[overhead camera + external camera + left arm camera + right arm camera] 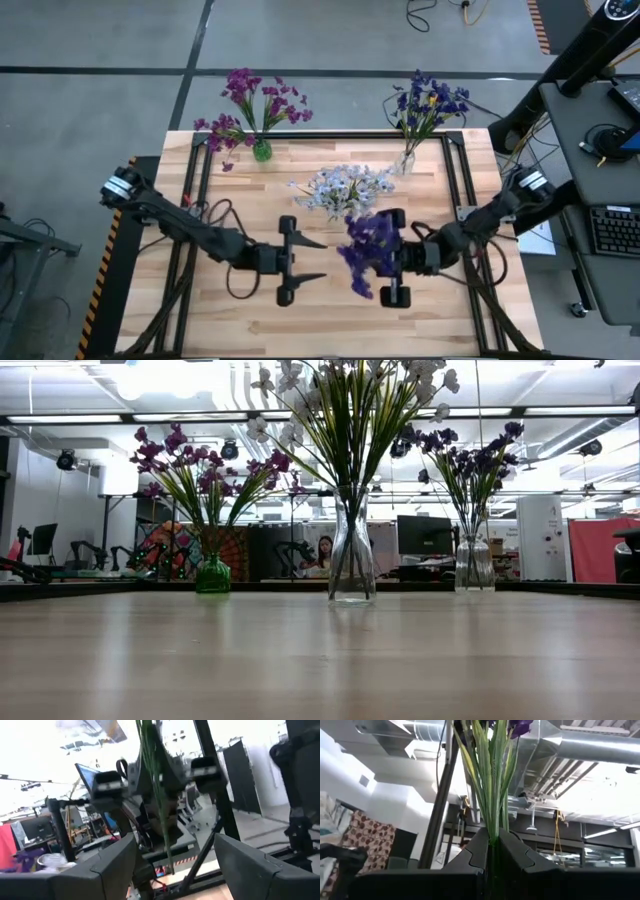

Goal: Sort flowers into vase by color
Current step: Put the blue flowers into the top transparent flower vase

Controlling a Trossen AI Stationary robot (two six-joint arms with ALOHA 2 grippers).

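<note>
My right gripper (pixel 392 256) is over the table's near middle, shut on a blue-violet flower spray (pixel 368 252) whose blossoms hide its fingertips from above. My left gripper (pixel 312 259) is open, a short way left of the spray, its fingers pointing at it and touching nothing. In the left wrist view the spray's green stems (pixel 159 795) run down past the right gripper. Along the far side, a green vase (pixel 261 151) holds magenta flowers, a clear vase (pixel 404 163) holds blue-violet ones, and a middle vase (pixel 352 570) holds white-lavender ones (pixel 345 188). My right gripper pinches the spray's bunched green stems (pixel 493 832) between its two fingers (pixel 472 852). The stems rise upright out of the fingers, with the violet blossoms (pixel 521 727) at the top. The spray is lifted clear of the table; a stem end (pixel 169 855) hangs below the hold.
The three vases stand in a row on the far half of the wooden table (pixel 240 320). Black frame rails (pixel 455 180) run along the table's left and right sides. A desk with a keyboard (pixel 612 230) is to the right of the table.
</note>
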